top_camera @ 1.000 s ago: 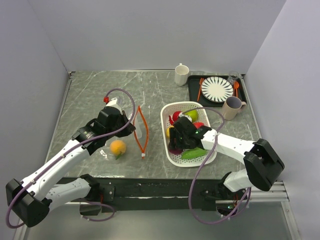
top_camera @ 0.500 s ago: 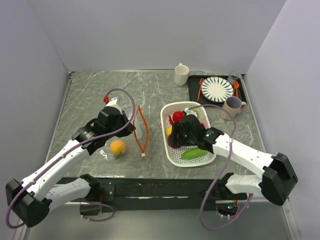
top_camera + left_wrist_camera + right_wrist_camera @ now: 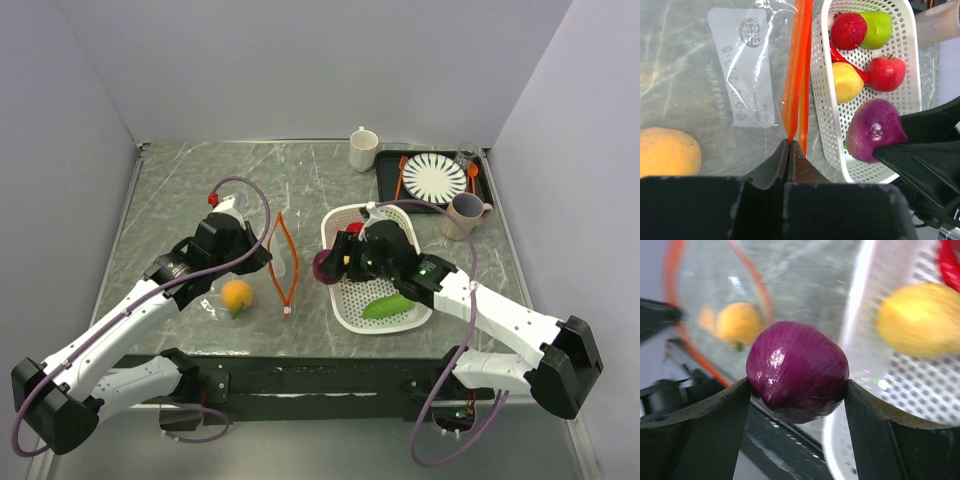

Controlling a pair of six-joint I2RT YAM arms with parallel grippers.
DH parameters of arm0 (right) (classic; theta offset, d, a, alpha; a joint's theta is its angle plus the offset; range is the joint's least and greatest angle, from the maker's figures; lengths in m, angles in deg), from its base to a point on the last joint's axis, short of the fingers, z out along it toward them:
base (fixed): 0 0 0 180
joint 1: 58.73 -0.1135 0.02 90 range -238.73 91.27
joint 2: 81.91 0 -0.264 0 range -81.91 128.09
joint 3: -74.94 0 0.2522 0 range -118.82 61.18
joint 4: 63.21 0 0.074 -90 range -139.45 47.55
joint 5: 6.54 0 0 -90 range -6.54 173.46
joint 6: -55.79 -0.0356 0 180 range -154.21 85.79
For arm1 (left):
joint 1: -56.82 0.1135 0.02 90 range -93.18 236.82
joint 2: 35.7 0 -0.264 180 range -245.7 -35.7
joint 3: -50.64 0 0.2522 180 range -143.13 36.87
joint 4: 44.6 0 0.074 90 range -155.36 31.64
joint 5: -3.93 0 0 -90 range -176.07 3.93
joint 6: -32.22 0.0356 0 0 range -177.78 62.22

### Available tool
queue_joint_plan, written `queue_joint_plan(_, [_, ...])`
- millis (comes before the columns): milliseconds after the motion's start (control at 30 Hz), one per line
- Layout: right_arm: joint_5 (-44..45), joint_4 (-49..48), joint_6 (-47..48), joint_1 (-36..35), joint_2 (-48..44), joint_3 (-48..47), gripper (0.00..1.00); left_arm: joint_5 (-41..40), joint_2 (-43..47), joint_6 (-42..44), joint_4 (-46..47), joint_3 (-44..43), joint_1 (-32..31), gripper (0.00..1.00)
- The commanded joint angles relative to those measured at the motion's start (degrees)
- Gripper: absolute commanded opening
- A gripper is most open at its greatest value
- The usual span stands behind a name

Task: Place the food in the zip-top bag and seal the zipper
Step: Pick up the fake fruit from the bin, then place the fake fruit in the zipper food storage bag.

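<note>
Now right jaws clamp glossy purple ball [image 3: 797, 371] at perforated white basket [image 3: 822, 115] rim; left jaws pinch thin orange-red zipper [image 3: 796, 75].

The clear bag [image 3: 262, 283] is held up at the mouth with an orange ball [image 3: 236, 295] inside, its orange-red zipper [image 3: 797, 75] parted in a narrow loop. A purple ball [image 3: 326, 266] is held over the white basket's [image 3: 350, 305] left rim. The cucumber [image 3: 388, 306] and other balls [image 3: 847, 82] lie inside the basket.

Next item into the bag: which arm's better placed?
Right. The right gripper holds the purple ball over the basket's left rim, on the side toward the bag. The left gripper is shut on the zipper, holding the mouth open.
</note>
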Motion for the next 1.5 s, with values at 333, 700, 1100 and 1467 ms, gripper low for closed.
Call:
queue_joint_plan(333, [-4.23,-5.06,-0.14,-7.36,14.28,-14.52,0.39,3.96,1.51,-0.65,2.84,-0.35,-0.22,0.01])
queue_joint_plan(700, [-0.01,-1.44,1.1,-8.07,18.68,-18.74,0.5,6.25,1.42,0.67,1.0,-4.56,-0.22,0.01])
queue_joint_plan(1100, [1.75,0.83,2.59,-8.07,16.58,-21.29,0.85,4.58,3.89,0.76,-1.55,-5.36,-0.22,0.01])
queue_joint_plan(1467, [8.34,3.3,1.71,-7.89,12.09,-19.71,0.91,2.21,4.76,0.41,-1.55,-5.98,-0.22,0.01])
